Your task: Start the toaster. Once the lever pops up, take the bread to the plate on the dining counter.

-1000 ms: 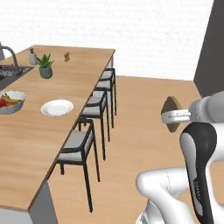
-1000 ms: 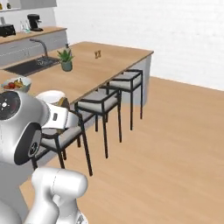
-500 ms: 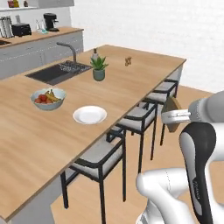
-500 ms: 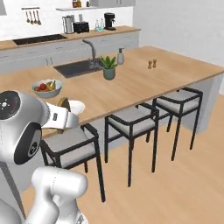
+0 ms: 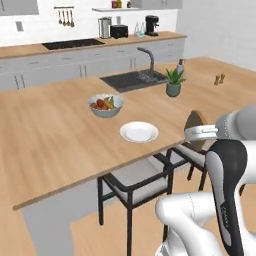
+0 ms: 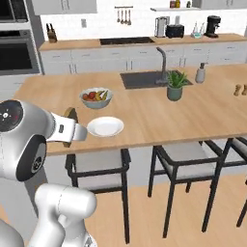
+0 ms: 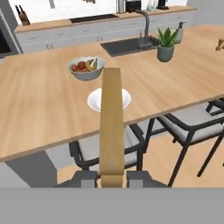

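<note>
A home kitchen with a dining island

A wooden-topped dining counter (image 6: 144,113) with a sink and black stools (image 6: 185,161) stood near; far behind ran grey wall cabinets (image 6: 135,60), a cooktop (image 6: 126,41), a coffee machine (image 6: 212,25) and hanging utensils (image 6: 123,15).

Brown bread (image 7: 112,122) held edge-on; white plate (image 5: 139,132) on dining counter (image 5: 55,135).

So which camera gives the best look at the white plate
The left base view: the plate shows whole on the dining counter, just below the fruit bowl. In the right base view it's whole but flatter. In the hand view the bread covers its middle.
</note>
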Controlling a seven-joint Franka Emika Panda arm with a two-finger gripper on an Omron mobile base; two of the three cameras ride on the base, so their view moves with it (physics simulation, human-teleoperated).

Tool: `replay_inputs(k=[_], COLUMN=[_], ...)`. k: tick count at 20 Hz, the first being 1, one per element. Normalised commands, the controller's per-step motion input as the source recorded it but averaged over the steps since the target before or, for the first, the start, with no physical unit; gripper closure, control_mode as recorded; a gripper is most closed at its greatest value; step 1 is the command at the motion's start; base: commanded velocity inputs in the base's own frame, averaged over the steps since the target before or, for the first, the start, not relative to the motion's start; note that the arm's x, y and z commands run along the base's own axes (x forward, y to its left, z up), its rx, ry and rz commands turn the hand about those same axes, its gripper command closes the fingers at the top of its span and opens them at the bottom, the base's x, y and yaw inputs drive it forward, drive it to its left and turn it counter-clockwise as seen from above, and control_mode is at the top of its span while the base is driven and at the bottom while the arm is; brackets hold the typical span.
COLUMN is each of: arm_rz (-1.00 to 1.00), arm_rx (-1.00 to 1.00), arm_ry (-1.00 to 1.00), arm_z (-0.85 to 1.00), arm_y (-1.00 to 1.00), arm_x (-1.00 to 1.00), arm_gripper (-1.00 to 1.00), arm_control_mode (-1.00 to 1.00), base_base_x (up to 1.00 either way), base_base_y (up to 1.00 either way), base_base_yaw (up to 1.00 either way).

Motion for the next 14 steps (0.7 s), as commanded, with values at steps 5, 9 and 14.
replay_inputs(k=[5,9,14], arm_rz=[0.00,0.00,0.00], arm_rx=[0.00,0.00,0.00], arm_ry=[0.00,0.00,0.00], arm_z=[0.00,0.00,0.00], arm_y=[0.00,0.00,0.00], arm_x=[0.00,0.00,0.00], arm_gripper=[1.00,1.00,1.00], arm_control_mode=[1.00,1.00,1.00], base_base_x=[0.28,0.33,0.42], base_base_y=[-0.42,-0.44,-0.48], base_base_yaw=[0.71,0.66,0.55])
